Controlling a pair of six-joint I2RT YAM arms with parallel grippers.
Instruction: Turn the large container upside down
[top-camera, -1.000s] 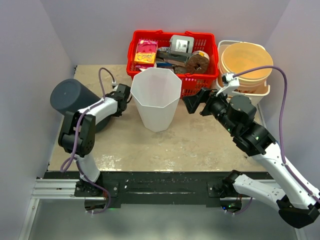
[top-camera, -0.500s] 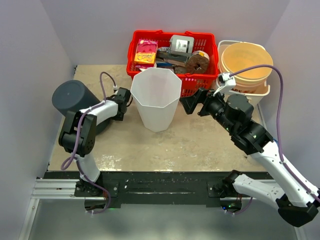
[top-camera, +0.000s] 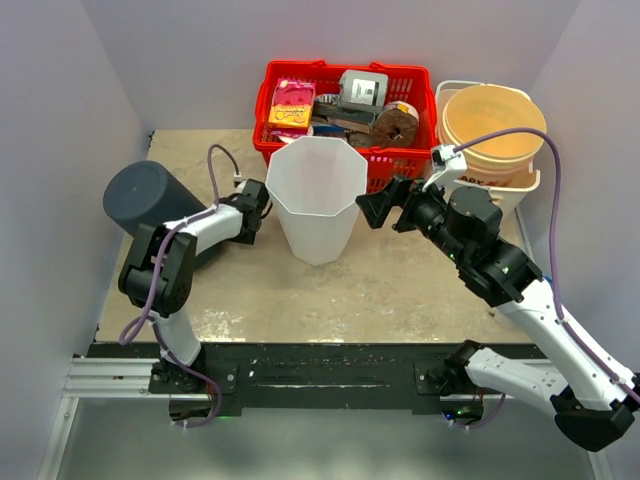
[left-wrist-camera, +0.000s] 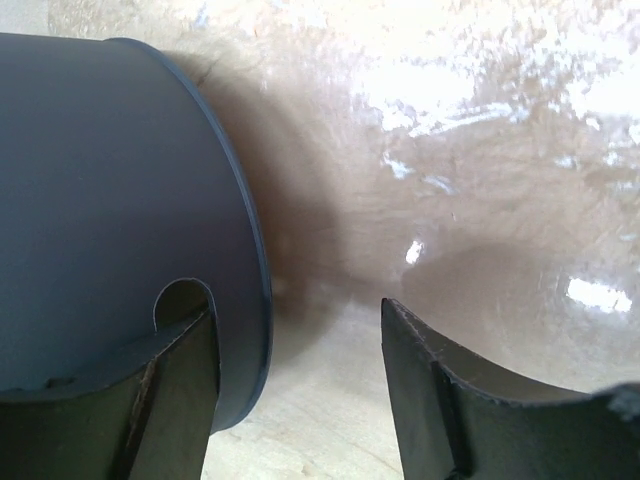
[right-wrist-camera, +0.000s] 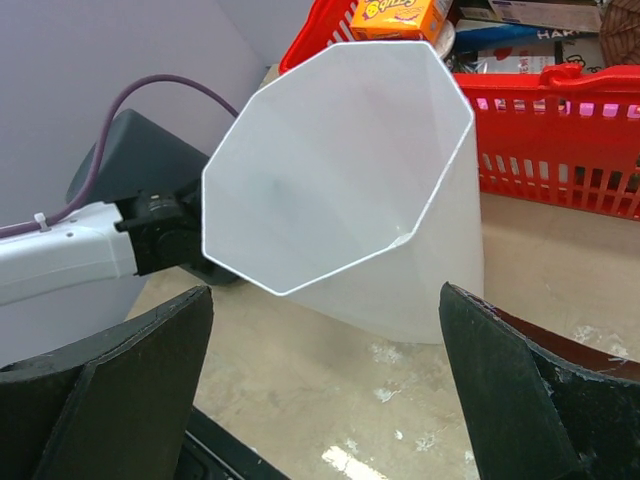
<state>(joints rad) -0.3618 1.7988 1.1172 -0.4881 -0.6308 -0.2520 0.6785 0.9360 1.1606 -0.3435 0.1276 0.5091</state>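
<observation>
container (top-camera: 315, 198): you see a tall, translucent white bin with an eight-sided rim, tapering to a narrower base.
state: you find it upright, mouth open to the top; its inside looks empty in the right wrist view (right-wrist-camera: 340, 170).
pose: you see it standing on its base, rim level, not tipped.
place: you find it on the table's middle, just in front of the red basket, between the two arms.
contact: you see nothing gripping it.
</observation>
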